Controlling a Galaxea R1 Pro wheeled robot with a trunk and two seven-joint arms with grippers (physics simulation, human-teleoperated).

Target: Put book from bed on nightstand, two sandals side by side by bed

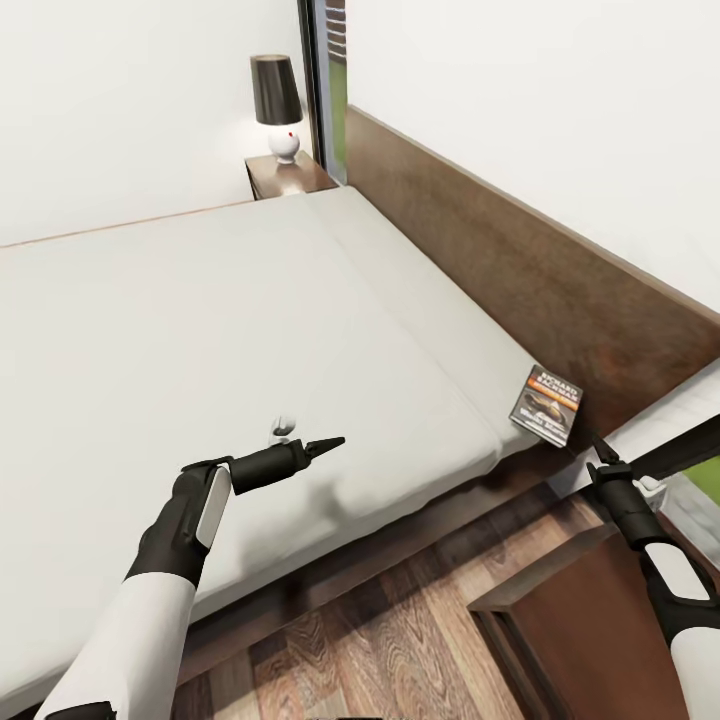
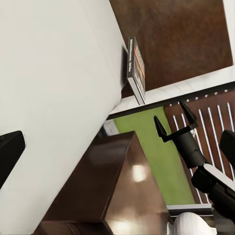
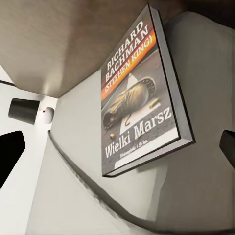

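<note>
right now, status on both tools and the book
Right tool open, empty, just short of the book. Left tool over the mattress, open. Book at mattress corner by headboard. Nothing between right tool and book.

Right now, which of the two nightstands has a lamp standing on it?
The far nightstand, in the corner past the bed's head, carries the dark-shaded lamp. The near nightstand, below the right tool, shows a bare top.
</note>
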